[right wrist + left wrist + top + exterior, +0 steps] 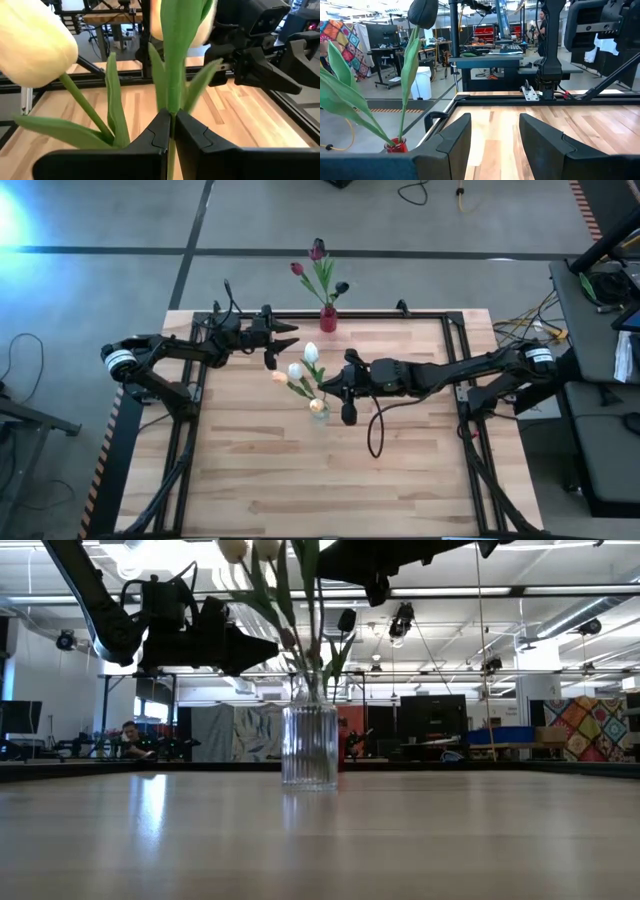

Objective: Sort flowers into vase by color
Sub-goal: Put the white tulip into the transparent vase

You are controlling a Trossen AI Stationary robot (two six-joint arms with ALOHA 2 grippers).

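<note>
Up close, no words or labels can be read on anything. The right gripper (171, 131) has its two fingers pressed together on a thin green stem (172, 75), so it is pinching a flower over the middle of the wooden table (300, 480). That stem goes up to a pale flower head (156, 20) close to the camera. Right beside it is another white tulip (30, 42) with long green leaves. These pale flowers (300, 370) stand in a clear ribbed glass vase (309, 745) near the middle of the table. A small red vase (328, 319) sits at the far edge of the table, and dark red tulips (317, 250) stick up out of it. The left gripper (492, 145) hangs near that far edge, close to the red vase, with its fingers spread apart and nothing between them. The leaves crowd in front of the right gripper, hiding much of the table behind. A black cable (375, 435) hangs under the right arm.
</note>
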